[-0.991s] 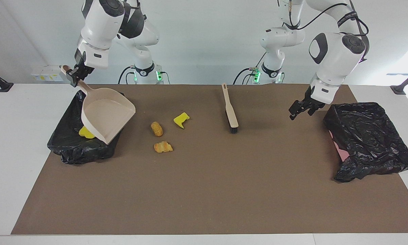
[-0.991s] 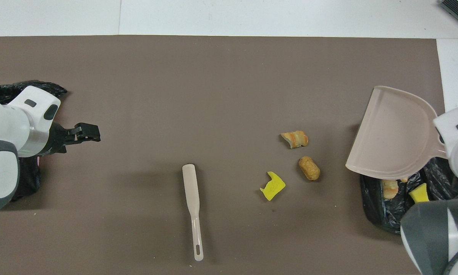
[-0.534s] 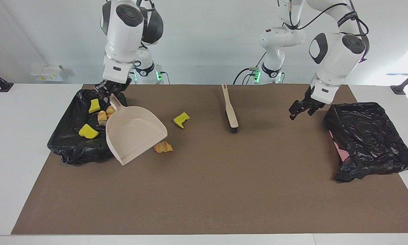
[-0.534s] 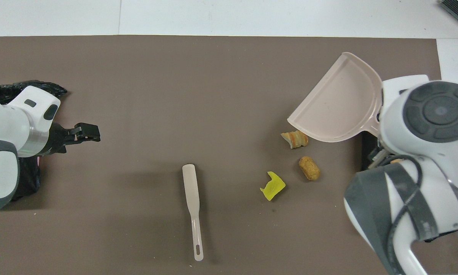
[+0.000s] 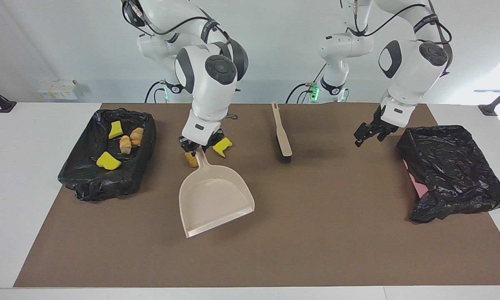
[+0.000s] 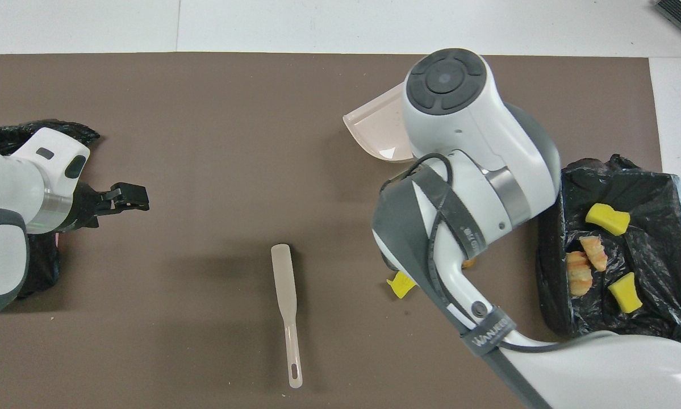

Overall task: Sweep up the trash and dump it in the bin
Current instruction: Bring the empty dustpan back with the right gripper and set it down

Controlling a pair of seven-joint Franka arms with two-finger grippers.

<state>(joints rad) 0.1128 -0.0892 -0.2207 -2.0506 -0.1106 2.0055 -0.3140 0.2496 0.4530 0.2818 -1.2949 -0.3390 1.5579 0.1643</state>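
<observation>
My right gripper [image 5: 197,149] is shut on the handle of the beige dustpan [image 5: 214,200], which tilts down over the mat, open lip away from the robots. Part of the pan [image 6: 374,130] shows in the overhead view; the gripper is hidden under the arm there. A tan lump [image 5: 190,159] and a yellow piece [image 5: 222,146] lie on the mat beside the handle. The bin [image 5: 87,183] at the right arm's end holds several trash pieces [image 5: 107,161]. The beige brush [image 5: 282,133] lies on the mat. My left gripper [image 5: 368,136] waits open and empty above the mat.
A second black-lined bin [image 5: 450,166] sits at the left arm's end of the table, beside the left gripper. The brown mat [image 5: 316,233] covers most of the table, with white table around it.
The right arm swung the dustpan from over its bin out over the mat beside the loose trash. A striped bread piece seen earlier is now hidden. The left arm has not moved.
</observation>
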